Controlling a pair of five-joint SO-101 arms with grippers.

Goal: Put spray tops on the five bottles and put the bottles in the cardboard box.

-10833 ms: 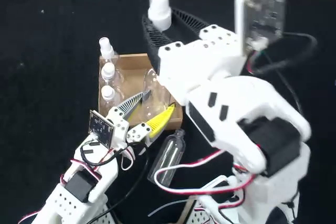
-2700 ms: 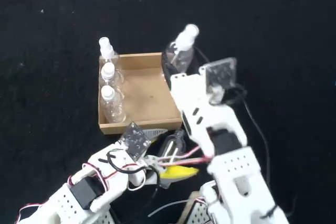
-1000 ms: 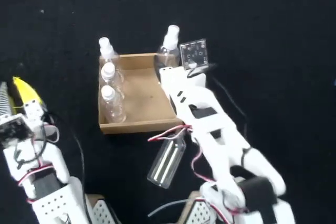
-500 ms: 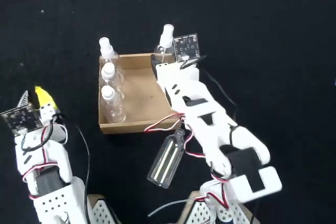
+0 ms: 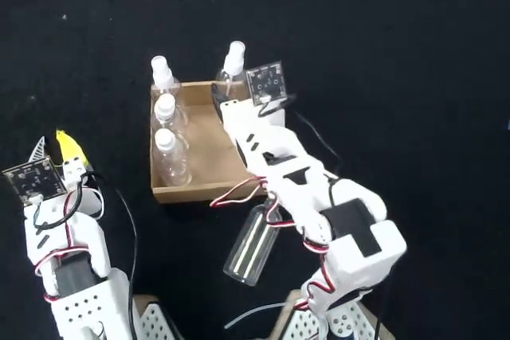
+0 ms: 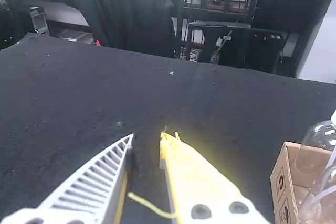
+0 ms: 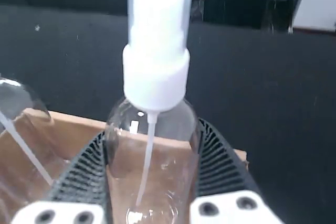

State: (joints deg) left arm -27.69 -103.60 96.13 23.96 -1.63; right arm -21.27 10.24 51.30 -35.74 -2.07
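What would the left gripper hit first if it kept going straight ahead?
Probably nothing: the left gripper points across the black table toward its far edge, and the cardboard box sits off to one side of that line.

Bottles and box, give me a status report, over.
Right gripper shut on capped bottle, upright at cardboard box far edge. Left gripper open, empty, off over table. Three capped bottles standing in box; fifth bottle lying in front. Nothing blocking.

The right tool (image 5: 226, 90) holds a capped bottle (image 5: 233, 60) at the cardboard box (image 5: 191, 191) rim.
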